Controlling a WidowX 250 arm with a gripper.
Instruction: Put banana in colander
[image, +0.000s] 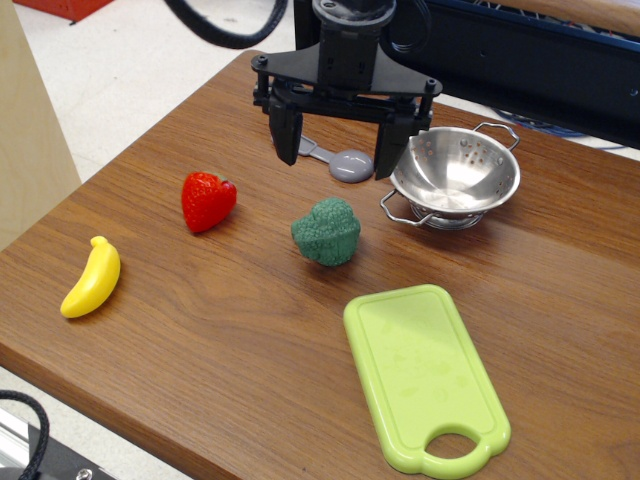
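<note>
The yellow toy banana (91, 278) lies on the wooden table (230, 330) near its front left edge. The shiny steel colander (456, 176) stands upright and empty at the back right. My gripper (336, 157) hangs above the back middle of the table, open and empty, fingers pointing down. It is just left of the colander and far from the banana, up and to its right.
A red strawberry (207, 200) lies between banana and gripper. Green broccoli (327, 232) sits mid-table. A grey measuring spoon (346, 164) lies under the gripper. A lime cutting board (423, 377) lies at front right. A black cable (225, 30) loops above.
</note>
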